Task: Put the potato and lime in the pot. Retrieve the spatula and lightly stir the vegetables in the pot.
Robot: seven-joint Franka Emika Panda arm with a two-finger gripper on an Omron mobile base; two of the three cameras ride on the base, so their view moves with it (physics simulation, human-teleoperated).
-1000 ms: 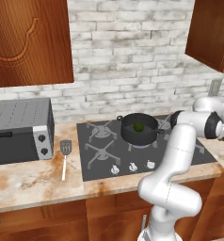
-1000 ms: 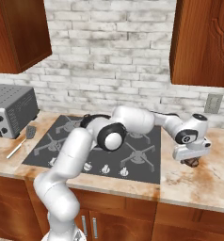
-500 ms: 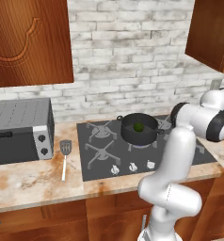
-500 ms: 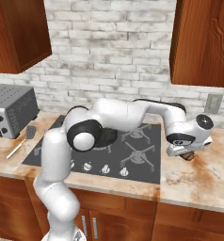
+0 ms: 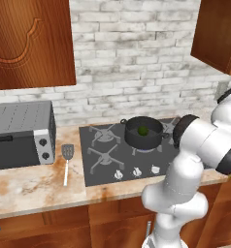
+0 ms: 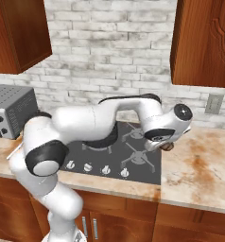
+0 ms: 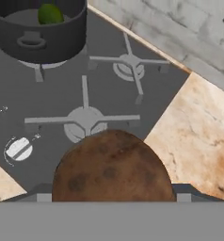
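- The fingers [image 7: 187, 190] stand wide apart with the potato [image 7: 113, 167] between them. Their tips are mostly hidden behind it, but they look clamped on its flanks rather than standing free.
- In the right base view the potato [image 6: 167, 147] sits tucked right under the hand. It appears to be clear of the desk [image 7: 198, 132], over the stove's [image 7: 85, 89] near corner.
- Handling: I judge the potato firm and fairly dense, so it will not give under the squeeze. Its skin looks rough and matt, which should help against slipping.
- Its rounded shape is the risk, because a hold off the widest part could let it roll or squirt out. The best place to hold is across the middle of the short axis, the fingers square on opposite sides.
- The pot [image 7: 62, 40] stands ahead of the fingers, apart from them across a burner, with its mouth open.
- The lime [image 7: 50, 13] already lies inside the pot, near the middle of its floor.
- A low release would spare the potato a hard drop onto the lime.
- The spatula [image 5: 66, 160] lies flat on the desk, well away from the fingers, beyond the pot and off the far edge of the stove.
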